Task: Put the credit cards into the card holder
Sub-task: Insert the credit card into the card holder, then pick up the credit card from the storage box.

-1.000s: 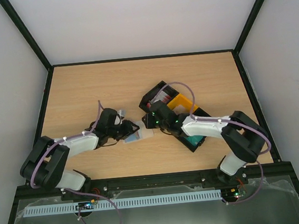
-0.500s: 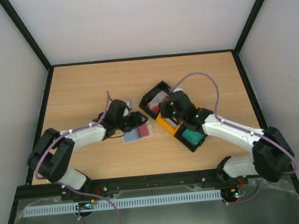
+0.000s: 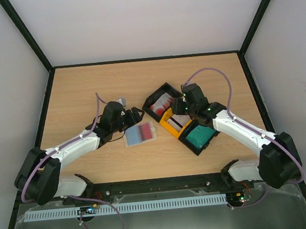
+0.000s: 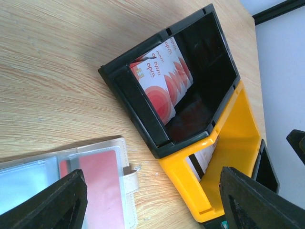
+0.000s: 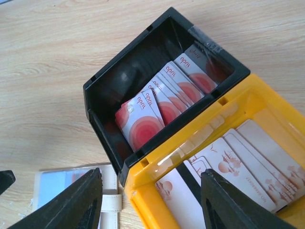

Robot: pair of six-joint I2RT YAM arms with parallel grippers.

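Beige rectangular card holder (image 3: 140,133) lying open on light wooden table (image 3: 80,89), red card (image 3: 147,131) in its clear pocket, left gripper (image 3: 133,116) near its far edge, fingers apart, empty, right gripper (image 3: 180,105) over black-and-yellow three-compartment plastic tray (image 5: 159,164), fingers apart, empty, red-and-white credit cards (image 5: 157,107) leaning in black end compartment.

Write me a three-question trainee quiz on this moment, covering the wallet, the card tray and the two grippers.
1. True or false: the beige rectangular card holder lies closed.
2. Within the black-and-yellow three-compartment plastic tray, where does the stack of red-and-white plastic cards sit? A: its yellow middle compartment. B: a black end compartment. C: outside the tray.
3. Fill in: the left gripper and the right gripper each have jaws that are ___, with nothing held.

Key: 1 false, it lies open with its pockets showing; 2 B; 3 open.
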